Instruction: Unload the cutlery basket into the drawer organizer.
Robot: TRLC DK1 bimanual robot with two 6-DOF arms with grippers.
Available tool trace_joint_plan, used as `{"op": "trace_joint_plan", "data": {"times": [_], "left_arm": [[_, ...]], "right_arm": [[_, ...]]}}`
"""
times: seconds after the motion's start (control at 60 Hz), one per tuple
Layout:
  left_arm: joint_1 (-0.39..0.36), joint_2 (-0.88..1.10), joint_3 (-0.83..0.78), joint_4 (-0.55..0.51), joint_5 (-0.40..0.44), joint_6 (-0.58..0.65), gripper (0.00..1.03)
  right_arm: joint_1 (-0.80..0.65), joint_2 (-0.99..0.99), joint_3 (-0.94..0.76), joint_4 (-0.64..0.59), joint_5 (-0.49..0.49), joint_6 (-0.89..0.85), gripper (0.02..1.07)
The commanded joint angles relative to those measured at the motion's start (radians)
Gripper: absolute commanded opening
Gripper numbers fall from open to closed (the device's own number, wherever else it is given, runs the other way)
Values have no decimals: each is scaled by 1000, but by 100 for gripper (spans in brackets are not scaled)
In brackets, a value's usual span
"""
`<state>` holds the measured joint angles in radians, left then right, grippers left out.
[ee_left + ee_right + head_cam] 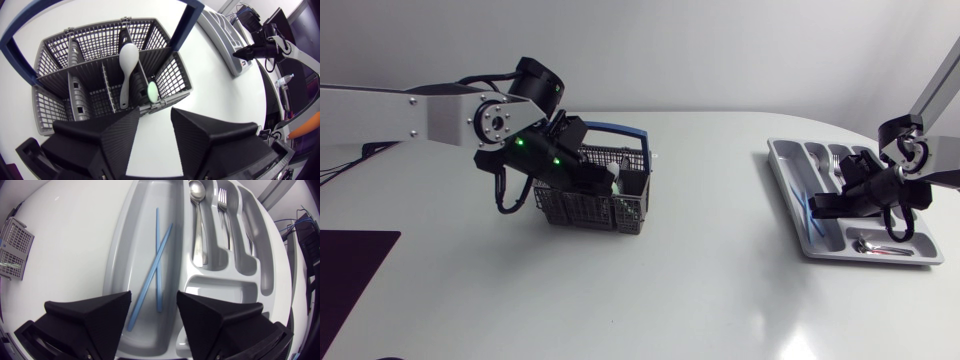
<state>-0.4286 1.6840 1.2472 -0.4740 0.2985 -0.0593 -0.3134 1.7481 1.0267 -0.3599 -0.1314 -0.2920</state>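
Observation:
The grey cutlery basket (588,200) with a blue handle (620,130) stands left of the table's middle. My left gripper (155,134) hangs open just above its near edge, nothing between the fingers. Inside the basket stand a white spoon (127,62) and a green-tipped utensil (151,91), the latter just ahead of the fingers. The grey drawer organizer (790,185) lies at the right. My right gripper (152,311) is open low over its long compartment, where two blue chopsticks (158,255) lie crossed. A spoon (198,215) and a fork (224,207) lie in the neighbouring slots.
A small spoon (880,247) lies in the organizer's front compartment. A dark mat (350,270) covers the table's front left corner. Bare white tabletop (720,220) stretches between the basket and the organizer.

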Motion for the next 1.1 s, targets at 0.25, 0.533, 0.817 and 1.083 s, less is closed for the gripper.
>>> {"op": "trace_joint_plan", "data": {"times": [0.25,0.533,0.817,1.083], "left_arm": [[14,39,21,78,-10,-42,38],[13,74,29,129,-9,-56,34],[2,103,51,140,10,-91,15],[34,95,66,144,165,-139,6]], "right_arm": [[96,-157,-70,-13,36,34,97],[172,-257,-99,-40,62,59,97],[215,-325,-139,-51,78,59,98],[226,-363,-159,-51,82,56,98]]}}
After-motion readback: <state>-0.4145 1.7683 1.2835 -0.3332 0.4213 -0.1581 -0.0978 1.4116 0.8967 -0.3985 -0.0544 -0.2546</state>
